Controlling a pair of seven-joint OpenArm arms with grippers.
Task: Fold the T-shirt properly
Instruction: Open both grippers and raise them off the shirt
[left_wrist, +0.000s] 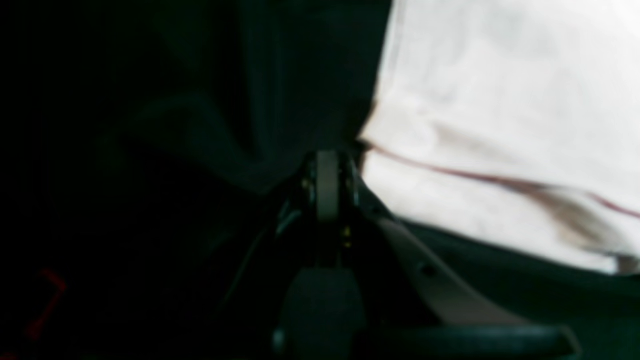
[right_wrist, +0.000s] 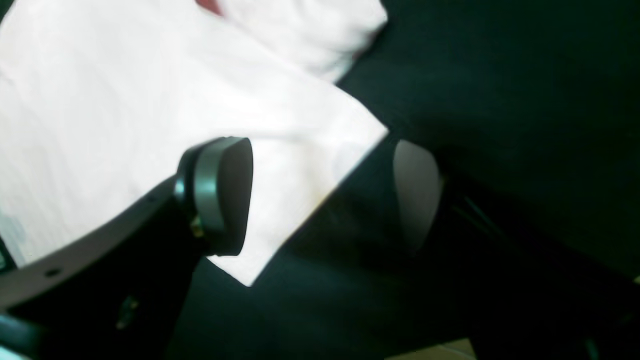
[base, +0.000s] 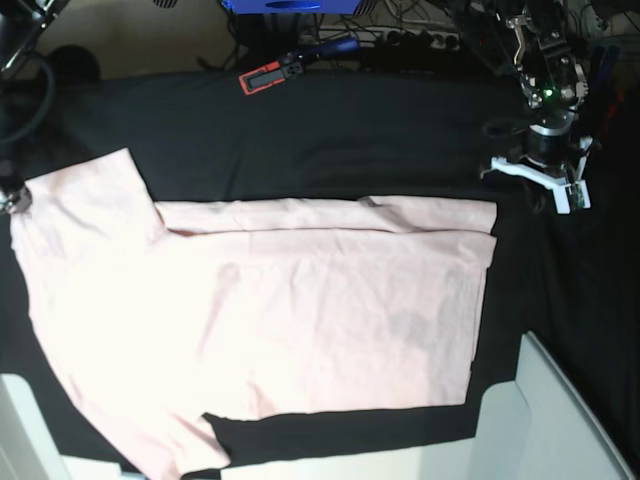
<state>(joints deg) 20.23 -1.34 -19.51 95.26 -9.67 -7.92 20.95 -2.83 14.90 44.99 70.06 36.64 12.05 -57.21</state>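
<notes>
**Pink cotton lay wide across the cloth, sleeve corner between the right fingers**

Pale pink cotton filled the near part of the base view: the T-shirt (base: 250, 320) lay spread on the black table cloth (base: 400, 140), plain side up, its long axis running across the table. One sleeve jutted toward the far edge at the end of the shirt on that view's left, and a narrow strip along the shirt's far edge appeared already turned over.

In the right wrist view the right gripper (right_wrist: 320, 192) hung with its fingers apart, straddling a sharp corner of the T-shirt (right_wrist: 150, 115). One pad (right_wrist: 220, 195) sat over the fabric; the other (right_wrist: 415, 190) sat off it, over the dark cloth. The corner pointed into the gap, so this arm looked the nearer one for the next grasp, needing only to go down and close.

Farther off, beyond the shirt's other end, the left gripper (base: 545, 170) stood clear of the hem corner. In its own blurred view the left gripper (left_wrist: 327, 170) showed its fingers together, and the T-shirt (left_wrist: 500, 125) lay just beside them; whether they pinched the edge I could not tell.

Beyond the shirt's far edge lay a red tool (base: 265, 75).
</notes>
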